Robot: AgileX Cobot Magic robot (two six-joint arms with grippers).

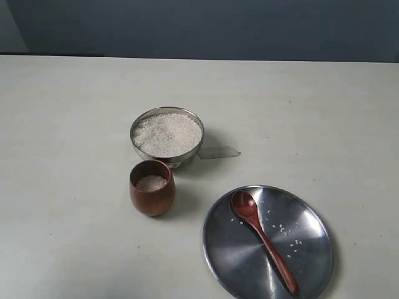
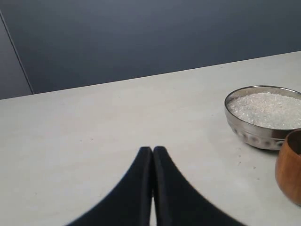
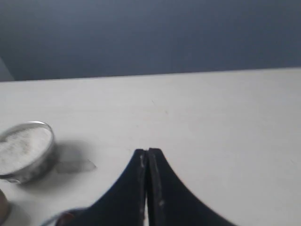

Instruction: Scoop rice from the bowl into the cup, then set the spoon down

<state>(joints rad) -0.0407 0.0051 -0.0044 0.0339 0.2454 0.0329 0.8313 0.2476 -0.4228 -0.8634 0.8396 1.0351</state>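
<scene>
A steel bowl (image 1: 166, 137) heaped with white rice (image 1: 167, 133) stands mid-table. Just in front of it is the wooden cup (image 1: 152, 187), with some rice (image 1: 152, 182) inside. The wooden spoon (image 1: 263, 239) lies on a large steel plate (image 1: 312, 261), its round end toward the cup. No arm shows in the exterior view. My left gripper (image 2: 153, 149) is shut and empty, hanging over bare table with the bowl (image 2: 263, 117) and cup (image 2: 289, 167) off to one side. My right gripper (image 3: 147, 151) is shut and empty too, apart from the bowl (image 3: 26, 150).
Several loose rice grains (image 1: 288, 232) lie scattered on the plate. A flat pale patch (image 1: 219, 152) lies on the table beside the bowl. The dark wall (image 1: 199, 28) runs along the table's far edge.
</scene>
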